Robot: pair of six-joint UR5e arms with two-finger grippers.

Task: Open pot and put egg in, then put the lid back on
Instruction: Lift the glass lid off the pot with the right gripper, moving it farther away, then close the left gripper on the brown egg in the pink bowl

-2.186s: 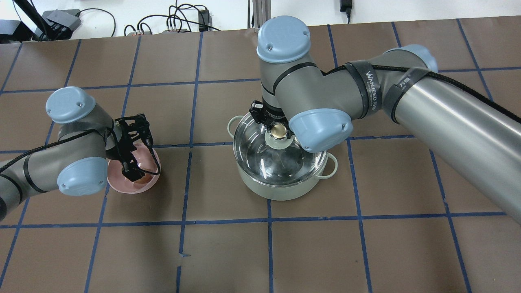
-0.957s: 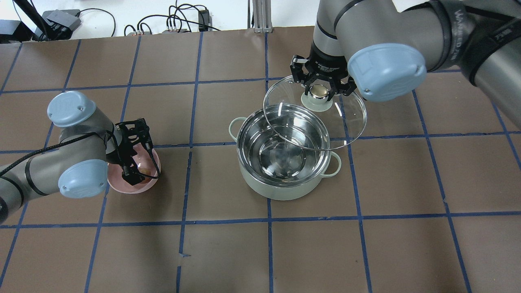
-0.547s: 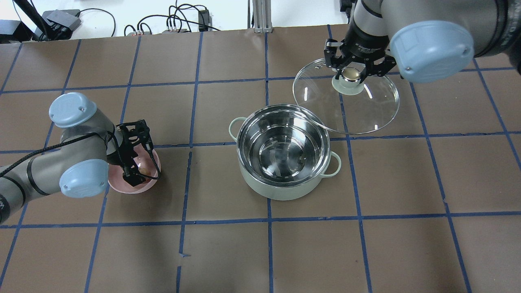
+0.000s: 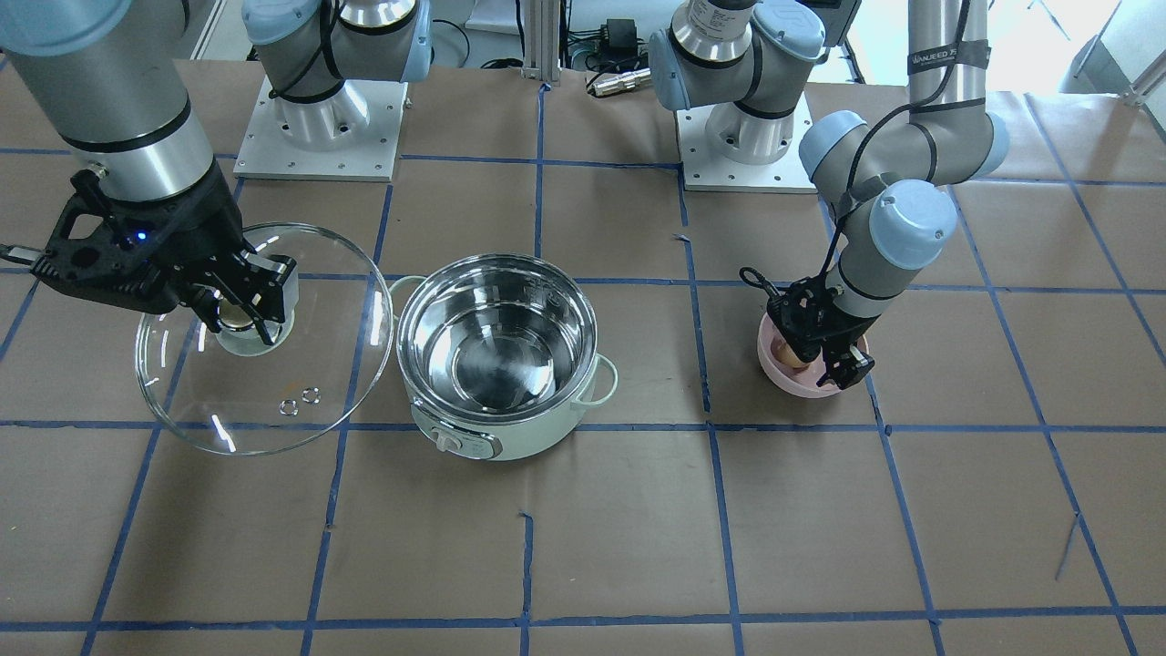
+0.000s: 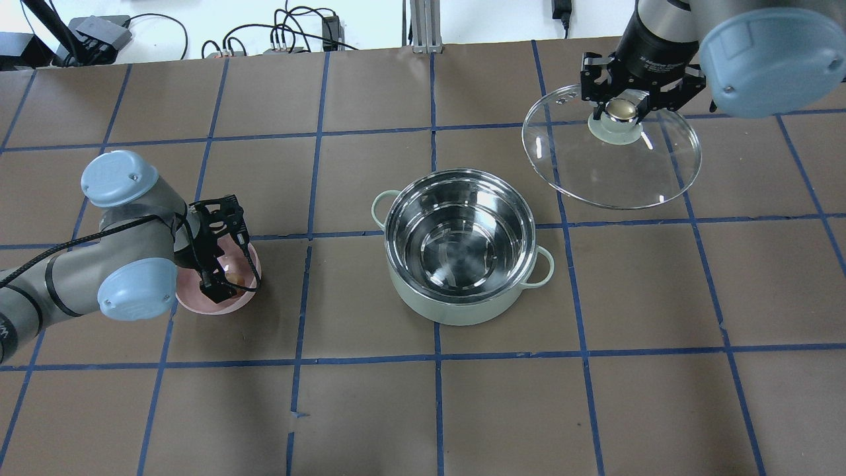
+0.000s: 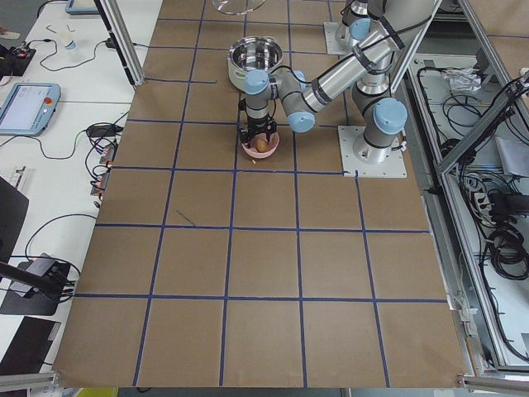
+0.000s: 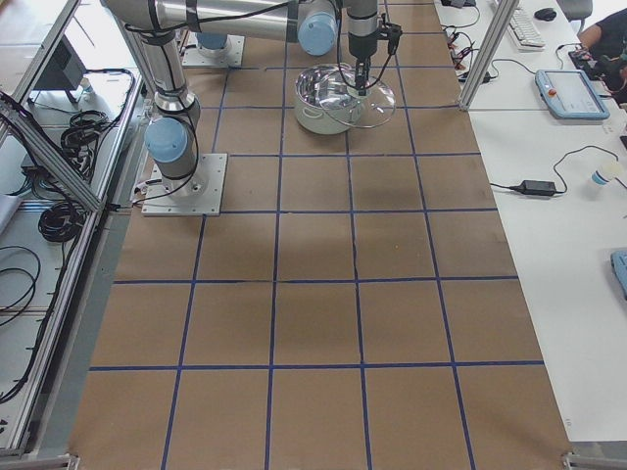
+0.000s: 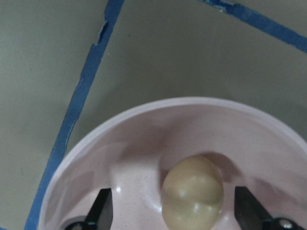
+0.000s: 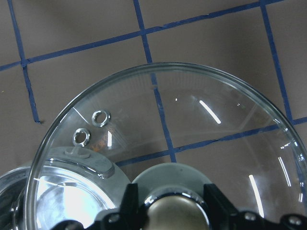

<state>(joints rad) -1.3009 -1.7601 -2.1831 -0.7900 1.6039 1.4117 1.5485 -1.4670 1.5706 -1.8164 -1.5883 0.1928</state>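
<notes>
Now, egg [image 8: 192, 189] lay in pink bowl [image 8: 144, 139], well apart from pot [image 5: 456, 311]. Left end effector [image 8: 176, 211] spread wide, straddling egg, fingers clear of it. Egg likely light, smooth, brittle: pinch gently across middle. Right end effector [image 5: 624, 109] clamped lid [image 5: 615, 172] by centre, aloft beside pot.

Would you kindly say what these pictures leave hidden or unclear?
Right wrist view: bottom edge crops the right hand and the knob of the round clear glass lid.
Exterior left view: top edge crops the lid.
Overhead view: left hand mostly hides the small tan oval egg.
</notes>
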